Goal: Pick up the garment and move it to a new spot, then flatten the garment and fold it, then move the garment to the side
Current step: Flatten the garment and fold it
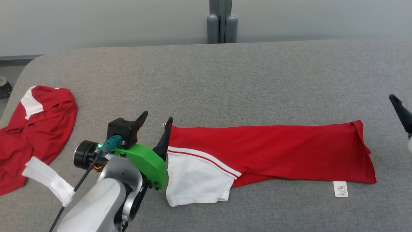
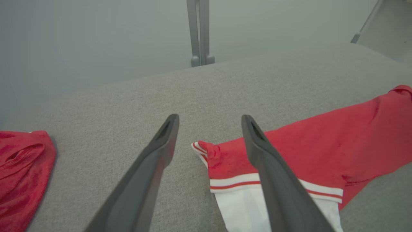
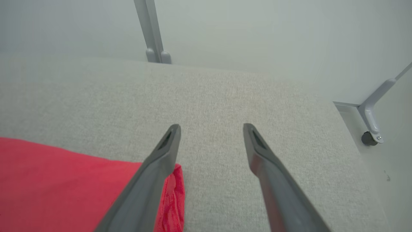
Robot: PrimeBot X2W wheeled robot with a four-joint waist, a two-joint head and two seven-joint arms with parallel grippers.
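Across the middle of the grey bench point(image 1: 225, 80) lies the garment point(image 1: 273, 145), a red top folded into a long band running left to right. Its white sleeve point(image 1: 193, 180), edged with red and white stripes, spills out from the left end toward the near side. A small white label point(image 1: 340, 188) lies on the bench just off the band's near right corner.

At the garment's left end hangs the left pincer point(image 1: 157, 116), on a silver forearm with a green bracket. Its two dark fingers are spread wide with nothing between them. From the left wrist, the left pincer point(image 2: 210, 118) straddles the garment's point(image 2: 322, 151) left edge: one finger runs over bare bench, the other crosses the striped cuff and red cloth. Whether that finger touches the cloth, I cannot tell.

Over the far right end sits the right pincer point(image 3: 211, 127), likewise spread and holding nothing. Its left finger crosses the garment's point(image 3: 64, 180) red corner and its right finger is over bare bench. From the head, a single dark finger point(image 1: 400, 109) of it shows at the right border, apart from the cloth.

Well apart at the bench's left edge, a second red garment point(image 1: 38, 129) lies crumpled, with white patches. A grey post point(image 1: 221, 22) stands behind the far edge.
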